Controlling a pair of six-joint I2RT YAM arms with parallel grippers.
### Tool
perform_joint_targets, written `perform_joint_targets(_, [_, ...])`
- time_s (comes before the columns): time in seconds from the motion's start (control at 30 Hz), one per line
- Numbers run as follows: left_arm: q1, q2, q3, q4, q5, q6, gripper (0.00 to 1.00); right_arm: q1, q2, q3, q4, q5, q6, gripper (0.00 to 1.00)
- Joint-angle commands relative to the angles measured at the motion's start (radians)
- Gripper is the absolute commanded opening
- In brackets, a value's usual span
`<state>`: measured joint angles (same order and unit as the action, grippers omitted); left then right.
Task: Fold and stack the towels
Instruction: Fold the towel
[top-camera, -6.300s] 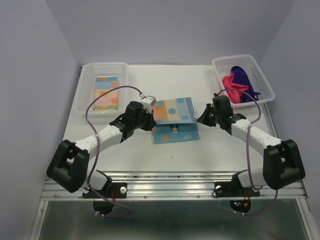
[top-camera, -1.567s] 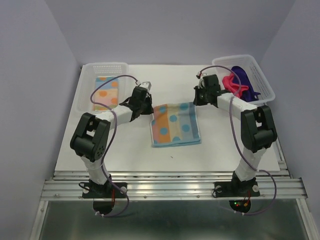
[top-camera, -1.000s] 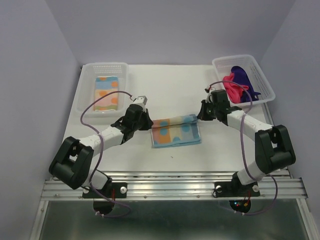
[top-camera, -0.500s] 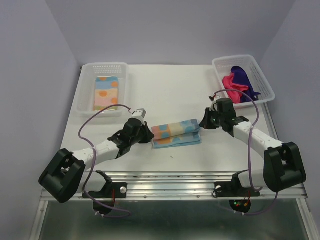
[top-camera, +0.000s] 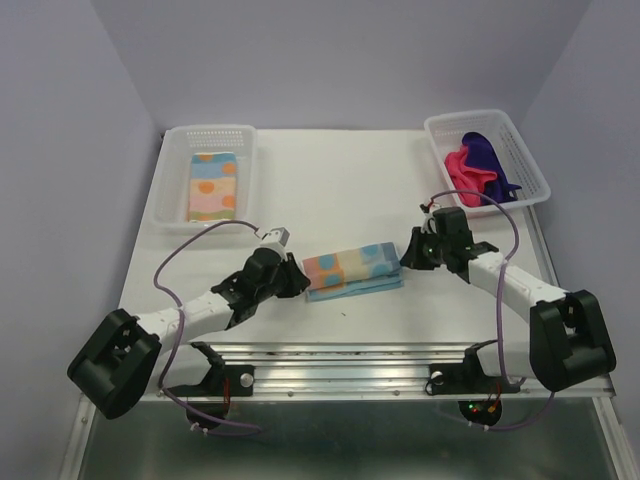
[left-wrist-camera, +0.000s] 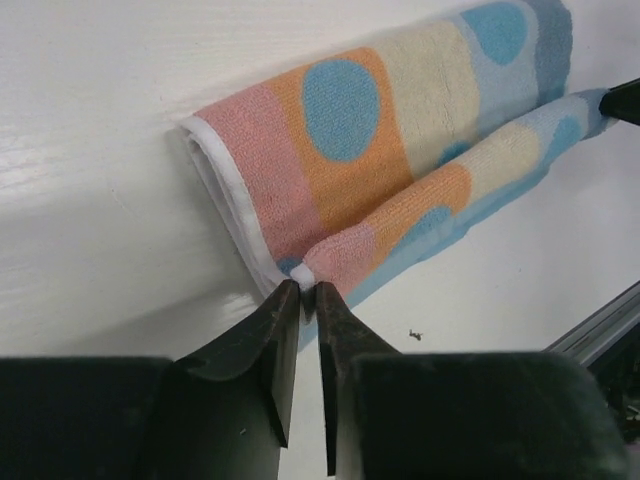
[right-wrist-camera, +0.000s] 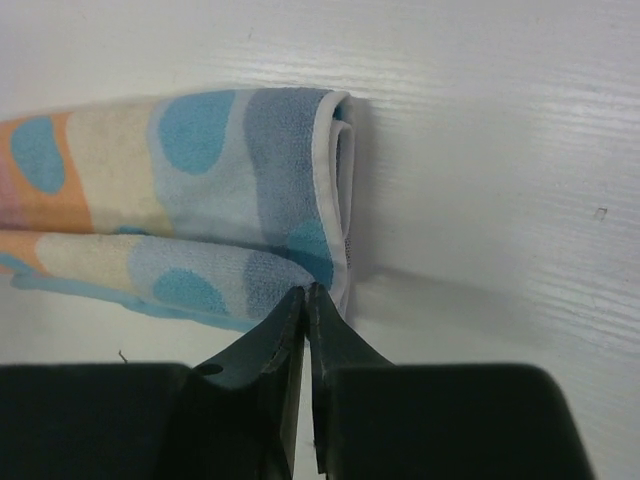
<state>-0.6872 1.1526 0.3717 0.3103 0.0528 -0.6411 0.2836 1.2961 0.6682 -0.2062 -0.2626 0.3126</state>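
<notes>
A pastel striped, polka-dot towel (top-camera: 350, 270) lies folded over on the table between my arms. My left gripper (top-camera: 298, 281) is opening at its left near corner; the left wrist view shows the jaws (left-wrist-camera: 308, 290) at the white hem of the towel (left-wrist-camera: 400, 170). My right gripper (top-camera: 405, 255) is shut on the right near corner; the right wrist view shows the jaws (right-wrist-camera: 305, 292) closed on the towel's (right-wrist-camera: 200, 190) blue edge. A second striped towel (top-camera: 214, 186) lies folded in the left basket. The hot pink towel (top-camera: 468, 170) and the purple towel (top-camera: 492, 152) lie crumpled in the right basket.
A white perforated basket (top-camera: 176, 140) stands at the back left and another (top-camera: 530, 165) at the back right. The white table (top-camera: 340, 170) ends at a metal rail near the arm bases. Purple cables loop over both arms.
Both grippers have drawn the towel's far edge toward the near edge, folding it in half into a narrow strip. Both arms have come nearer and lower.
</notes>
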Motion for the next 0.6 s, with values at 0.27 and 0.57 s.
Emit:
perform_joint_targets(0.27, [-0.043, -0.216, -0.093, -0.034, 0.055, -0.08, 0.93, 0.005, -0.116, -0.096, 0.022, 0.028, 0.074, 1.0])
perform_joint_targets(0.57, [-0.043, -0.292, -0.056, -0.132, -0.028, -0.153, 0.99, 0.005, -0.222, -0.081, -0.018, 0.065, 0.102, 1.0])
